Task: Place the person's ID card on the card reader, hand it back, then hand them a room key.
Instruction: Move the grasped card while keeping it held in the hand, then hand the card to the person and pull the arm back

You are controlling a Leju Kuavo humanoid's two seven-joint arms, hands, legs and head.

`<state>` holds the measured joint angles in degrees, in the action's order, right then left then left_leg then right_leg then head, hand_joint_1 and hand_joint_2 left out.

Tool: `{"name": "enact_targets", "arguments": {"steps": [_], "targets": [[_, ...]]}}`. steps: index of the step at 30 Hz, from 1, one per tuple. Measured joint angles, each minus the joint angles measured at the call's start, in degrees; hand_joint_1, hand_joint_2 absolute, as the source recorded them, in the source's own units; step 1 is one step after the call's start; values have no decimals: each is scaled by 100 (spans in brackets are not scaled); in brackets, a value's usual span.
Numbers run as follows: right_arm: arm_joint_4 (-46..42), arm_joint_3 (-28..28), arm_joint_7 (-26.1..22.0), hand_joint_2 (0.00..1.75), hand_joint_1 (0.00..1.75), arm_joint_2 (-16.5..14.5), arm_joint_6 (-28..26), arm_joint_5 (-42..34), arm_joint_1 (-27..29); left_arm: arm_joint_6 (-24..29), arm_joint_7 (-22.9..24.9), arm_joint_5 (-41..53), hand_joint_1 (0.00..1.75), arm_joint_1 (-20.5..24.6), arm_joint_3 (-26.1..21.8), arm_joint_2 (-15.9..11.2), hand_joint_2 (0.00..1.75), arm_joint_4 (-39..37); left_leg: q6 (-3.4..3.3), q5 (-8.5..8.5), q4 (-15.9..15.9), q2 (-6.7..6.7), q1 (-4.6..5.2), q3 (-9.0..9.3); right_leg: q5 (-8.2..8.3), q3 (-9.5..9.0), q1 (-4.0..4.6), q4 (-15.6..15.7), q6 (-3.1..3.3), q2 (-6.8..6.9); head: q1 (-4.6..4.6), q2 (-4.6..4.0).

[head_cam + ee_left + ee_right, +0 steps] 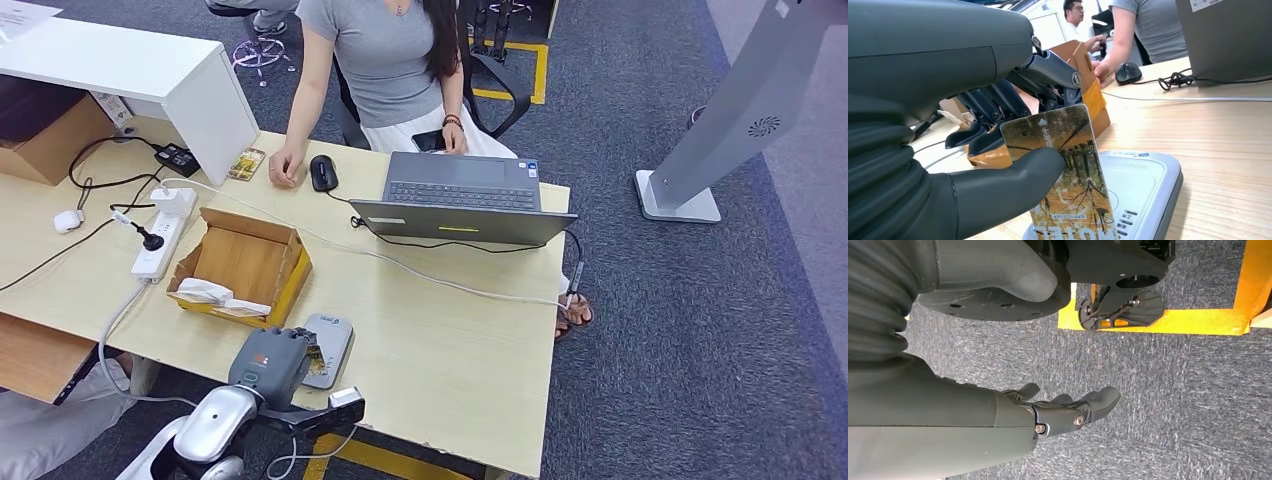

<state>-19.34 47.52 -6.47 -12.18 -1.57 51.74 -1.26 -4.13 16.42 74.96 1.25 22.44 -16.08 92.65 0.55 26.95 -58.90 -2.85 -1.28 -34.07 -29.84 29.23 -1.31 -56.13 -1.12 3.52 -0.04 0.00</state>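
far left of bench (450,350): brown cardboard box (45,135) under a white raised counter (130,70), small white adapter (67,221), black cables, white power strip (160,240) with plugs in it. light wood-grain bench top, pale and matte. next rightward: open yellow-brown carton (240,265) with crumpled white paper inside. just beside carton, near the front edge: grey card reader (330,345) lying flat. left robot hand (272,365) over the reader's near side, pinching a card (1068,175) between thumb and fingers (993,107); card printed with autumn trees, held tilted upright, lower edge at the reader (1143,185) top, cannot tell if touching. a second patterned card (246,163) flat on bench by the counter's corner, near the person's hand (283,170). black mouse (322,172) just beside that hand. grey laptop (460,200) open, screen back facing robot, cable trailing from it; long white cable across bench toward right edge. seated person in grey top behind bench, phone (430,140) on lap. right of bench: grey-blue carpet floor (700,330), yellow tape marks, white-grey kiosk stand (740,110) on a flat base. right robot hand (1068,410) hanging over carpet, holding nothing, fingers loosely apart and slightly curled.
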Motion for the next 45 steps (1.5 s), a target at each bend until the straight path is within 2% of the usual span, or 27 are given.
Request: {"name": "enact_targets", "arguments": {"steps": [17,21,24,27,36,45], "targets": [[-3,0,44,175,0,-2,-5,9,1,222,-1,63,175,105,-230,137,175,-131,0,0,0,0,0,1,0,1,0,0,0,0,1,0],[-3,0,43,175,0,-2,-5,17,1,488,-80,91,175,195,-269,154,175,-142,0,0,0,2,0,0,0,4,0,0,0,2,1,0],[-3,0,25,175,0,-2,-5,23,-1,771,-182,83,175,521,-372,144,175,-142,1,-4,-1,9,0,0,1,1,0,-1,0,9,1,0],[-2,-1,-18,175,0,-2,-3,40,-3,817,-276,39,175,999,-533,63,175,-142,6,-10,0,9,-1,0,5,1,1,-7,3,10,1,0],[53,-7,-76,175,0,-2,14,-17,-19,398,-314,39,175,2639,-821,-478,175,-468,7,-18,-1,9,-1,0,6,4,1,-22,6,9,1,0],[158,-9,-81,175,0,-2,-7,-115,-59,210,-217,278,175,3507,-829,-839,175,-969,7,-17,-1,8,-1,-1,6,9,1,-22,6,7,1,0]]}}
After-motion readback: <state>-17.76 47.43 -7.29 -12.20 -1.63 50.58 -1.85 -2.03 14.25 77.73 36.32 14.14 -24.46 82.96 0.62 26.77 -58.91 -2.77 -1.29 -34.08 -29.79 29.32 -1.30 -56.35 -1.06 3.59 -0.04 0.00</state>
